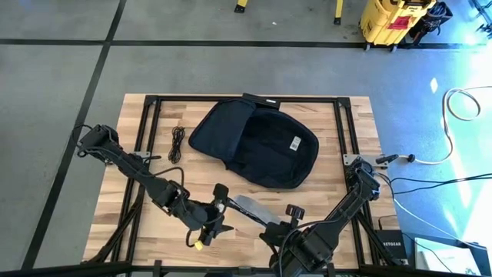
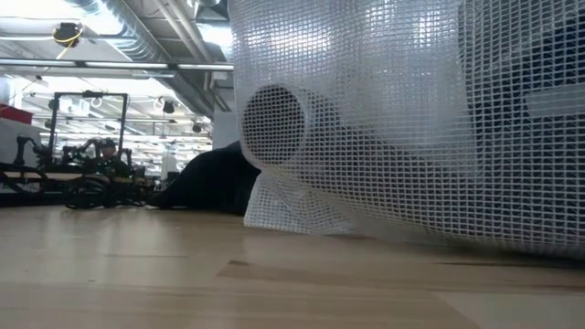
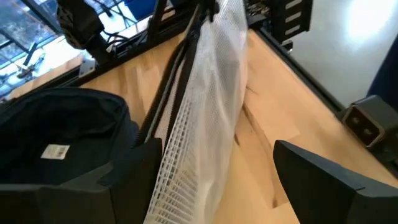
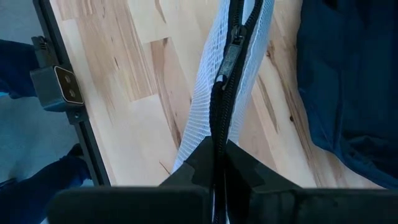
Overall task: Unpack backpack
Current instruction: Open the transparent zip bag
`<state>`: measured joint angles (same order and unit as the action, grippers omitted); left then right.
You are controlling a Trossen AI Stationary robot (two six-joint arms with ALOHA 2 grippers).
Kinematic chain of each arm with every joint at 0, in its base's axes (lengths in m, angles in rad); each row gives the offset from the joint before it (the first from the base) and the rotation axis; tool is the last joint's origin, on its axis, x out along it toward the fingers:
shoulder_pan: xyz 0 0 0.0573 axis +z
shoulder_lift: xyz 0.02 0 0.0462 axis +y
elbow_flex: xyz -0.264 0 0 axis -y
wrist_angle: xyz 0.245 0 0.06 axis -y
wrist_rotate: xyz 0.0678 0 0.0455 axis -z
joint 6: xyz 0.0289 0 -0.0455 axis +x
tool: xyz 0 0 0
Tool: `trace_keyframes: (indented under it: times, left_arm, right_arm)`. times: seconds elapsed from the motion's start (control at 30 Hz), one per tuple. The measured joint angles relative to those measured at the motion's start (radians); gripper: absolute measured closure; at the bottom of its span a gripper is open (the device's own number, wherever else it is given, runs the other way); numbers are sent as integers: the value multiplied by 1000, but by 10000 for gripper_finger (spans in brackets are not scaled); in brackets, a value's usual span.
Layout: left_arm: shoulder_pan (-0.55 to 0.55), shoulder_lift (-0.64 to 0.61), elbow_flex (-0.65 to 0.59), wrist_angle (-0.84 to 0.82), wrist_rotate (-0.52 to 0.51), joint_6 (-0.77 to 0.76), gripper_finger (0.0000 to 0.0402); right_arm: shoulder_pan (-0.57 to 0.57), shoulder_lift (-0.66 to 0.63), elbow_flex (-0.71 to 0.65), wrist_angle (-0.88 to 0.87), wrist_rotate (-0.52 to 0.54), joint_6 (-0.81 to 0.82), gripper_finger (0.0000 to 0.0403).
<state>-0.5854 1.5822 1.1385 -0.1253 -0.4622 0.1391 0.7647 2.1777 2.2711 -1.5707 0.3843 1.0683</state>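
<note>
R pincer pinches mesh pouch zipper; L pincer open, maybe straddling it

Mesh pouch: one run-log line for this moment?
backpack: open, flat on table | mesh pouch: out, beside backpack | right gripper: shut on pouch's zipper edge | left gripper: open, fingers astride pouch | black cable: left of backpack

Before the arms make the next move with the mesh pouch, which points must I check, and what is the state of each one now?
1. Right tool shut on pouch zipper edge: ok.
2. Left tool open around the pouch: ok.
3. Pouch fully out of the backpack: ok.
4. Backpack lies open on the table: ok.
5. Cable lies apart from both arms: ok.
6. Backpack now empty: cannot tell.
</note>
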Motion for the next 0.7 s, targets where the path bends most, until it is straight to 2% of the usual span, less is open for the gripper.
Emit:
trace_keyframes:
  times: [0.53, 0.63, 0.7]
  left_arm:
    - [40, 0, 0, -55, 5, -18, 108]
    - [43, 0, 0, -56, 9, -18, 123]
    - [44, 0, 0, -56, 15, -17, 147]
  right_arm:
    - [0, 0, 0, 0, 5, 0, 402]
    - [0, 0, 0, 0, 5, 0, 402]
    - [0, 0, 0, 0, 5, 0, 402]
